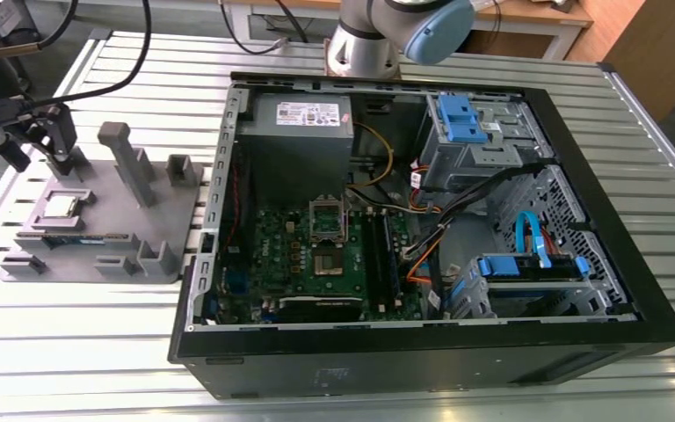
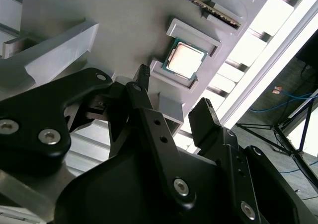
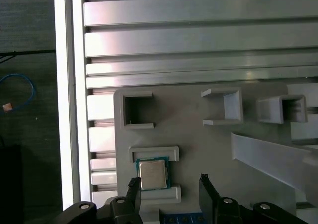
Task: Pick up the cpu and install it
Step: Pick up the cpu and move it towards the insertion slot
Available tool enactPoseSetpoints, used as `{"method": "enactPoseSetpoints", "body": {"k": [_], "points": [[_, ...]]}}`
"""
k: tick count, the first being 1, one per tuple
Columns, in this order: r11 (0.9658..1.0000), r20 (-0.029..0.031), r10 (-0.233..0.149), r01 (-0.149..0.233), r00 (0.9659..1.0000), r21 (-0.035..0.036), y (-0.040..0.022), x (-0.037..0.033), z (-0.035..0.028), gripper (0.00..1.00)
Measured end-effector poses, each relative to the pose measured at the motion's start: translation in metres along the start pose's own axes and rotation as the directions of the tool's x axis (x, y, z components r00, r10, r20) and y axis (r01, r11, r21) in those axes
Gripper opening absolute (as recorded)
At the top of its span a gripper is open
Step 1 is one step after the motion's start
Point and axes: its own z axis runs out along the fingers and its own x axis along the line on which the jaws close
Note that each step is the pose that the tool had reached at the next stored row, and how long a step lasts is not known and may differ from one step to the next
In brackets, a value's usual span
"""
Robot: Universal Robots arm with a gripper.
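**Figure. Gripper over the parts tray, cpu not yet lifted.**

The gripper (image 1: 42, 161) hangs above the grey block tray (image 1: 103, 215), which lies on the slatted metal table (image 1: 80, 352) at the exterior view's left. Its two black fingers (image 3: 204, 186) stand wide apart and hold nothing.

The cpu (image 3: 152, 175), a small square chip with a dull silvery top and a green rim, lies flat in its shallow framed recess in the tray (image 3: 198, 149). Seen along the jaws in the first wrist view, it sits just beyond the fingertips and within the gap between them, much closer to one finger than to the other. In the second wrist view the cpu (image 2: 183, 60) again lies past the fingertips of the gripper (image 2: 174, 90), in line with the opening. The nearer finger does not touch the chip.

A long thin memory stick (image 1: 74, 236) lies in a slot of the tray, on the far side of the cpu from the jaws.

Well apart from the jaws, the open computer case (image 1: 431, 352) lies on its side with its green circuit board (image 1: 314, 255) exposed. The metal-framed socket (image 1: 328, 224) sits near the board's middle.
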Motion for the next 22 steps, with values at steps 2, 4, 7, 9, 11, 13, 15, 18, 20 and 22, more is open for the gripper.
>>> {"method": "enactPoseSetpoints", "body": {"k": [2,4,7,9,11,13,15,18,20,22], "points": [[1.0,0.0002,0.0,0.0,1.0,-0.0001,0.0,0.0001,0.0003,0.59],[1.0,0.0001,0.0,0.0,1.0,0.0,0.0,0.0004,0.0003,0.59],[1.0,0.0001,0.0,0.0,1.0,-0.0001,-0.0001,0.0011,0.0006,0.59],[1.0,0.0,0.0,0.0,1.0,-0.0001,-0.0001,0.0017,0.0008,0.59],[1.0,0.0001,0.0,0.0,1.0,0.0,-0.0002,0.0022,0.001,0.59],[1.0,0.0,0.0,0.0,1.0,0.0,-0.0002,0.0026,0.0012,0.59],[1.0,0.0003,0.0,0.0,1.0,-0.0001,-0.0003,0.0027,0.0014,0.59],[1.0,0.0,0.0,0.0,1.0,0.0,-0.0003,0.0032,0.0014,0.59],[1.0,0.0001,0.0,0.0,1.0,0.0,-0.0003,0.0036,0.0015,0.59],[1.0,0.0001,0.0,0.0,1.0,0.0,-0.0004,0.0043,0.0025,0.59]]}}
